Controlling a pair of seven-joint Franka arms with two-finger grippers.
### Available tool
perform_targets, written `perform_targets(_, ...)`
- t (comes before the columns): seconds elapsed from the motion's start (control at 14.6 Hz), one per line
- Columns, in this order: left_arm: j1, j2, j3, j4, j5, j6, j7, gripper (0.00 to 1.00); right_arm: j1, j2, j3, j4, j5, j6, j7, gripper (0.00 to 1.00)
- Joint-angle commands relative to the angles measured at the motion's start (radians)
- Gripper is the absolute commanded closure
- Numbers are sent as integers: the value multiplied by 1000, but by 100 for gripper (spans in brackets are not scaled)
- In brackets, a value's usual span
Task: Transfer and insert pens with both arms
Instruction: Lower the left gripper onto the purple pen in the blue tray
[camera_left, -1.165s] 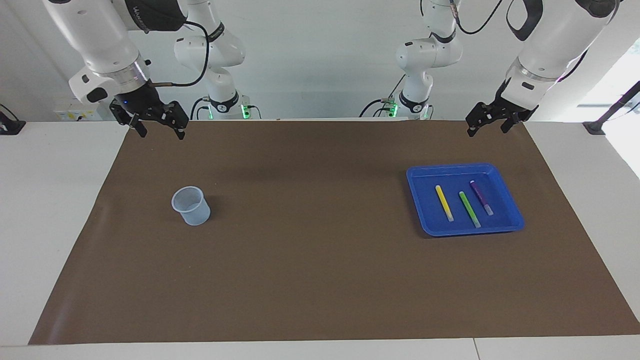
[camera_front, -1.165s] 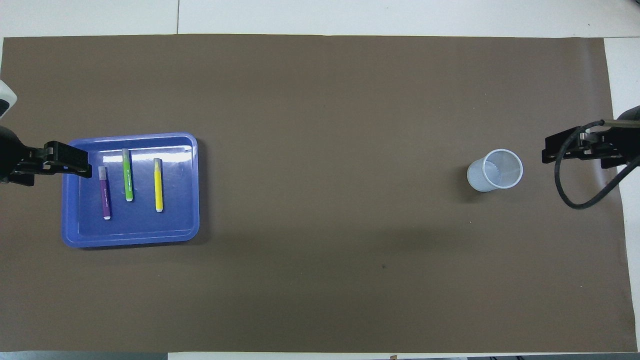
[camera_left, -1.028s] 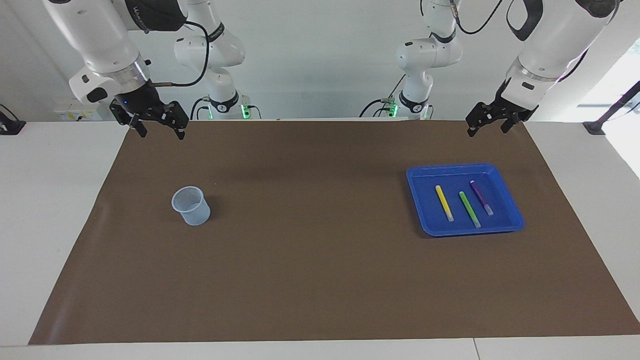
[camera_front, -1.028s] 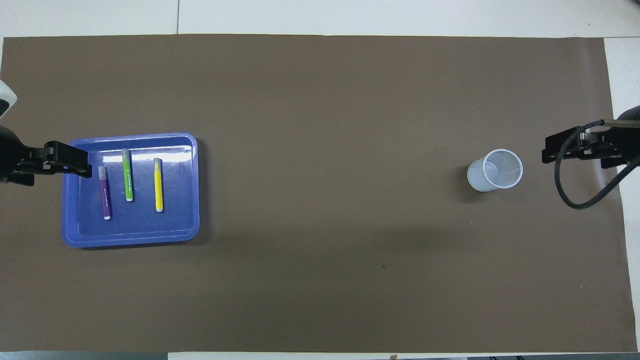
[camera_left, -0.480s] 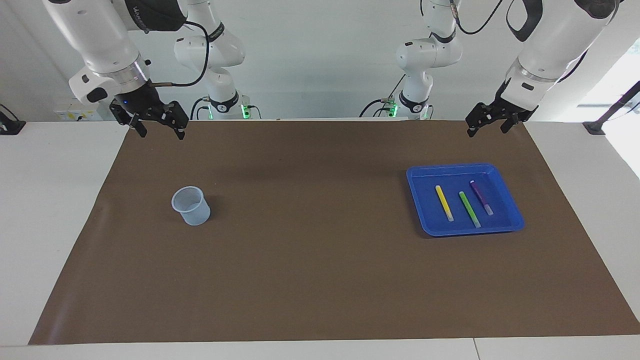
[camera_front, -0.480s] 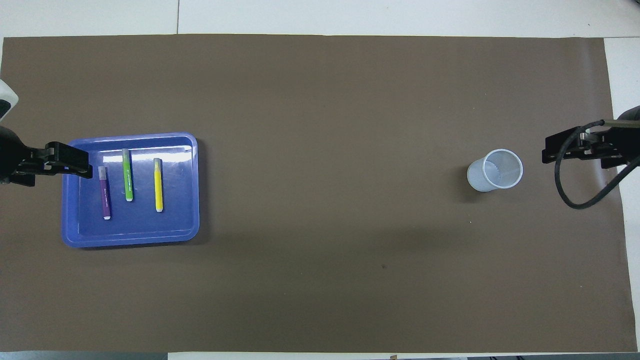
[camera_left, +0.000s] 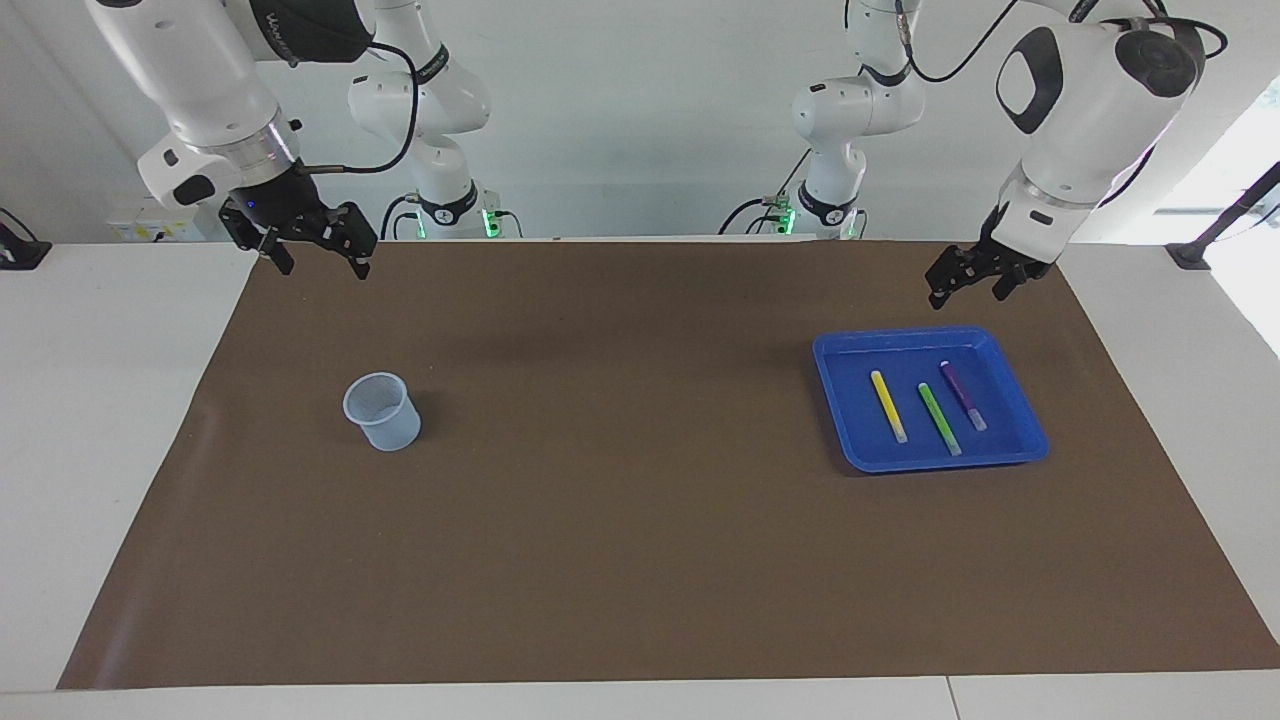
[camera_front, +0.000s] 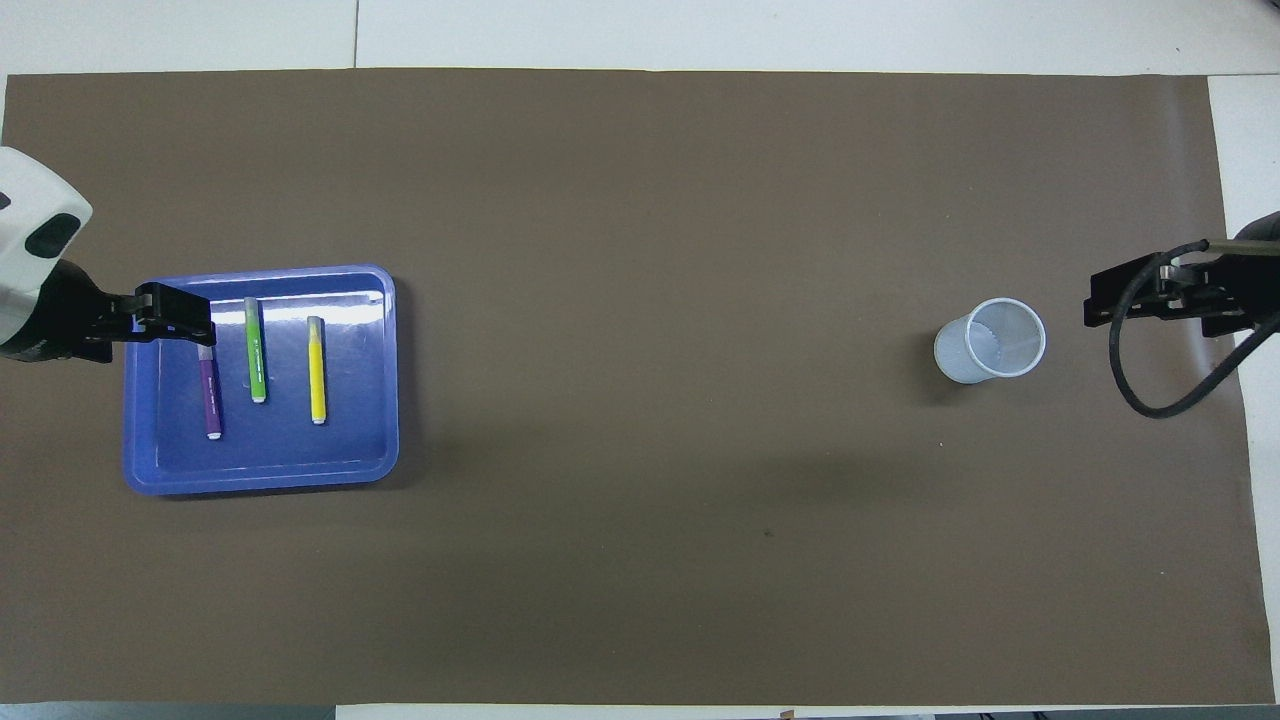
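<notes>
The three pens (camera_left: 928, 403) lay side by side in the blue tray (camera_left: 838, 418). They looked light, hard and slippery, so I wanted the middle. My left gripper (camera_left: 967, 279) hung open above the tray's edge; my right gripper (camera_left: 318, 253) waited open.

Three slim marker pens (camera_left: 926, 405) just lying in the blue plastic tray (camera_left: 1020, 448), translucent cup (camera_left: 382, 411) sitting well apart.
</notes>
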Motion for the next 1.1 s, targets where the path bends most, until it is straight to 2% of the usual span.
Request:
perform_targets(0.0, 9, 75, 35, -54, -13, 109, 63, 0, -9, -7, 1, -11, 17, 3, -20, 0)
perform_targets(0.21, 24, 126, 79, -149, -13, 266, 166, 0, -9, -7, 1, -11, 17, 3, -20, 0)
perform_targets(0.55, 46, 184, 110, -238, -13, 404, 309, 0, -9, -7, 1, -11, 17, 3, -20, 0)
perform_targets(0.75, 49, 217, 130, -246, -13, 444, 338, 5, -9, -7, 1, -11, 17, 3, -20, 0)
perform_targets(1.03, 59, 237, 147, -253, -13, 472, 372, 16, -9, -7, 1, -11, 17, 3, -20, 0)
